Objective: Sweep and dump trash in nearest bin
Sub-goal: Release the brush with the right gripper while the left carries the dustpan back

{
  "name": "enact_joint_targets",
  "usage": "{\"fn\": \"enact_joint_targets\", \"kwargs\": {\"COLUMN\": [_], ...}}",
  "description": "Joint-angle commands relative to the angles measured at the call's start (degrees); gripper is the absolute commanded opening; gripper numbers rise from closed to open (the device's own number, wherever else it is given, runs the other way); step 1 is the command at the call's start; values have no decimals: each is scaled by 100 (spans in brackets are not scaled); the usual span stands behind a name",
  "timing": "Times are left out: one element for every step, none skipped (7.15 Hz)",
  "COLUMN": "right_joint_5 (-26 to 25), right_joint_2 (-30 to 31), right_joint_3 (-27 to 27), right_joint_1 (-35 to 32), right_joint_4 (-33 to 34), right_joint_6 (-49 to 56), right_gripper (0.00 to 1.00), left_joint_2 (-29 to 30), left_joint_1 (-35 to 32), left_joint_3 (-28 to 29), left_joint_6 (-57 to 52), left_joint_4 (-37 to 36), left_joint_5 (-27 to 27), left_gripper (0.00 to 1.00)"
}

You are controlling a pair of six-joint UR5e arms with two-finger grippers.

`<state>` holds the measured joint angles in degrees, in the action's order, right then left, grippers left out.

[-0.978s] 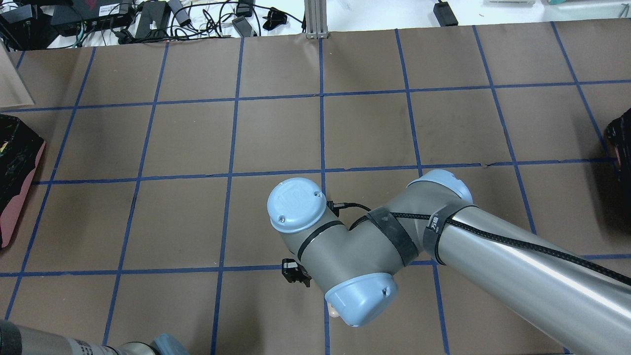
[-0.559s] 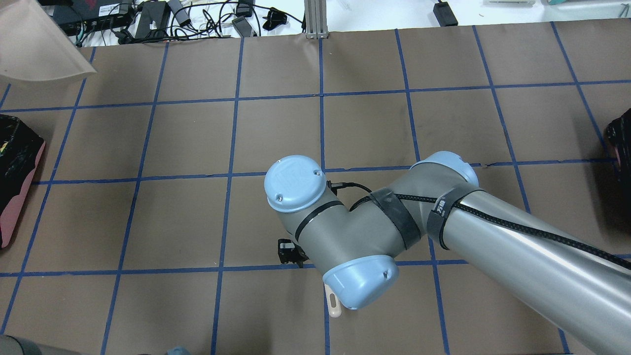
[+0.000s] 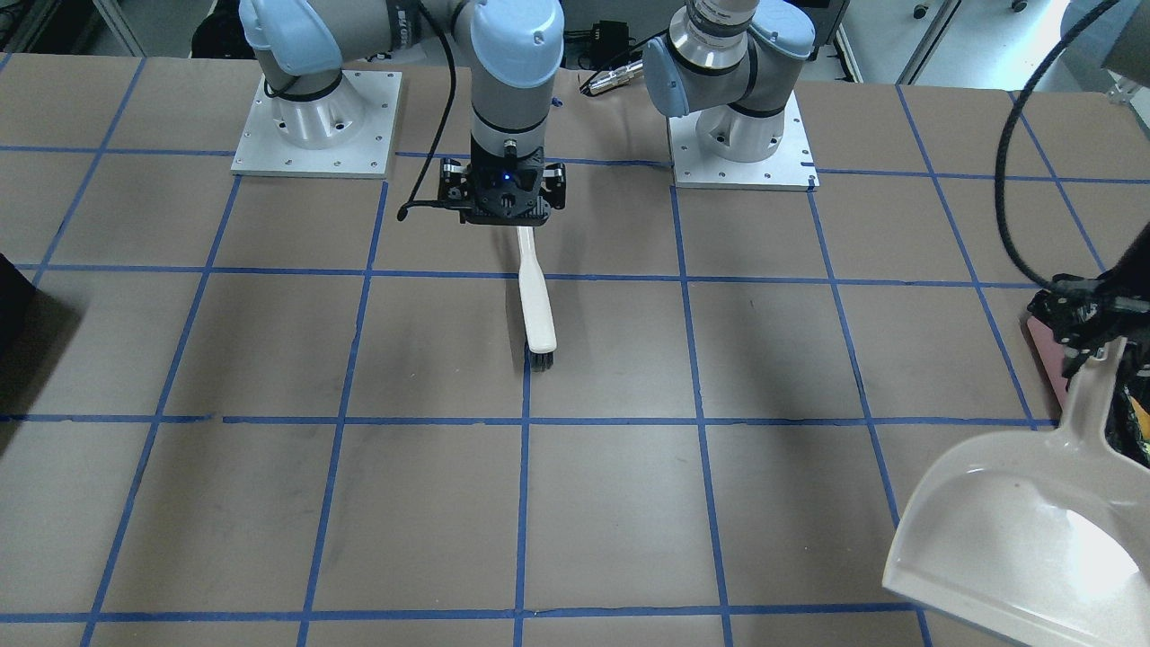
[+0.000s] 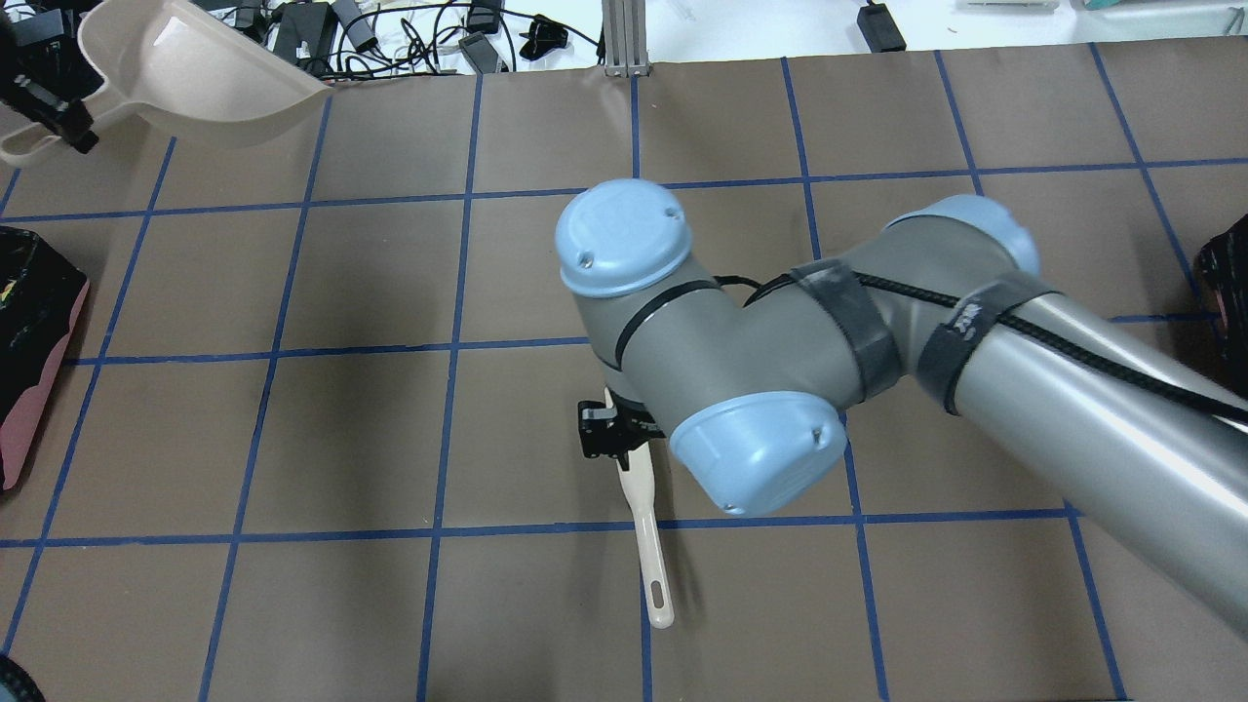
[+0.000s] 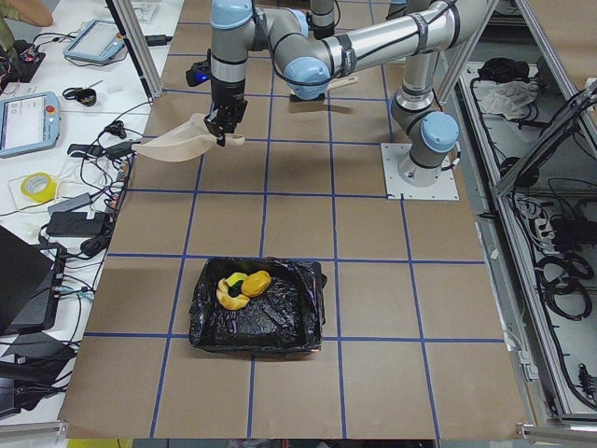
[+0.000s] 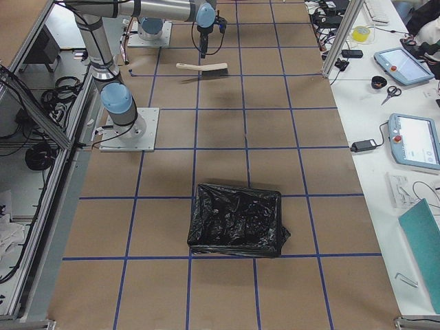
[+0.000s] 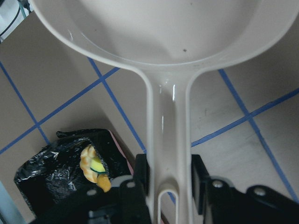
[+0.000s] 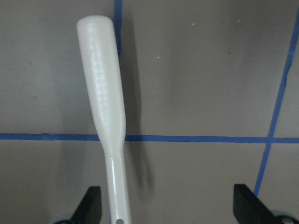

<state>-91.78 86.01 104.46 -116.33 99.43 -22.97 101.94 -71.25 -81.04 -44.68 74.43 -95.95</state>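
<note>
My left gripper (image 7: 169, 177) is shut on the handle of the white dustpan (image 7: 154, 37) and holds it in the air, its scoop empty. It shows at the far left of the overhead view (image 4: 195, 78). The trash (image 5: 244, 285), orange and yellow-green pieces, lies inside the bin (image 5: 261, 308), a black-bagged container below the dustpan handle (image 7: 56, 163). My right gripper (image 8: 170, 207) is open, jaws wide apart, above the cream brush (image 8: 103, 93). The brush (image 4: 648, 546) lies on the table under that gripper (image 4: 609, 434).
A second black-lined bin (image 6: 237, 227) stands at the table's right end, its edge in the overhead view (image 4: 1228, 283). The left bin's pink side (image 4: 29, 409) is at the overhead view's left edge. Cables and devices (image 4: 322, 29) lie beyond the far edge.
The dustpan has swung into the overhead view at the top left. The right arm has moved away from the robot and uncovered the brush, which has stayed in place.
</note>
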Motion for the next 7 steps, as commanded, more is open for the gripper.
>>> {"fn": "enact_joint_targets", "kwargs": {"right_joint_5": [-400, -507, -508, -499, -456, -455, -412], "right_joint_2": [599, 636, 636, 593, 409, 86, -83], "right_joint_3": [-83, -214, -528, -993, -1467, -1977, -2286], "right_joint_1": [758, 1048, 1373, 1759, 2233, 2499, 2536], "right_joint_4": [-449, -555, -687, -949, -1248, -1573, -1680], "right_joint_6": [1027, 1188, 1285, 1660, 1908, 1919, 1919], "right_gripper": [100, 100, 100, 100, 100, 100, 100], "left_joint_2": [89, 133, 159, 177, 264, 378, 501], "left_joint_1": [-834, -1195, -1512, -1776, -2127, -2487, -2830], "left_joint_3": [-200, -323, -446, -517, -596, -710, -885], "left_joint_6": [1666, 2282, 2706, 3162, 3637, 4251, 4657], "left_joint_4": [-34, -87, -104, -122, -261, -506, -1040], "left_joint_5": [15, 24, 267, 453, 463, 463, 472], "left_gripper": [0, 0, 0, 0, 0, 0, 0]}}
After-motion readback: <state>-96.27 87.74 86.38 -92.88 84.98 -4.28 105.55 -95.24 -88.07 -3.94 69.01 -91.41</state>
